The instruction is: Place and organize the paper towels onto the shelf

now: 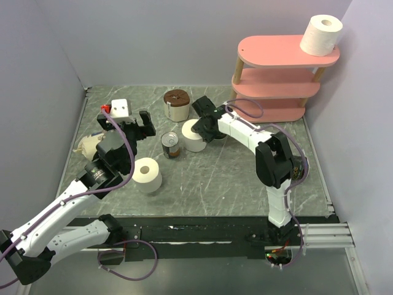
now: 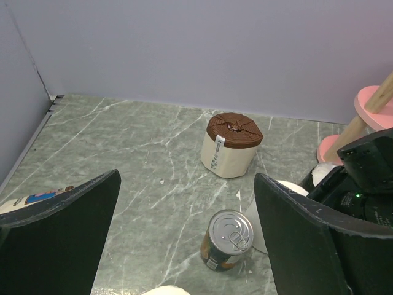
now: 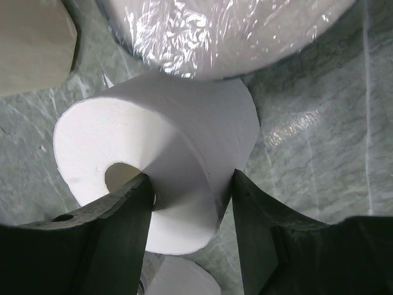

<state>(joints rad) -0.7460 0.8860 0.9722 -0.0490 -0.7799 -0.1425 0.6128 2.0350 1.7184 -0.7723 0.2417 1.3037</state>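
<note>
Closest in, below the left jaws, a plain white roll [image 1: 148, 174] stood on end on the bench [image 1: 215, 184], not picked up yet. The left jaws hung wide open with nothing in them, maybe waiting so they would not bump the other arm. Beside them lay a wrapped pack [image 2: 34, 200] with blue and pink print, too blurry to read. Between the two pairs of jaws stood a small metal can [image 2: 227, 239] with a ring-pull lid, and its dark label was too small to read.

The right jaws were closed on a second white roll [image 3: 159, 172] — one finger [image 3: 116, 233] down in the hole, the other outside, pinching the soft wall. That is likely because the roll is too fat to fit whole between them. It seemed to sit on the bench. Just past these jaws lay a roll in shiny wrap [image 3: 227, 31].

Farther out stood a cream roll with a brown top [image 2: 232, 144]. The tiny print on its side strip could not be read. Far off to the right of the right jaws stood the pink shelf [image 1: 270, 52], with one roll on top [image 1: 320, 34] — the lower boards looked bare, so most of the job was left.
</note>
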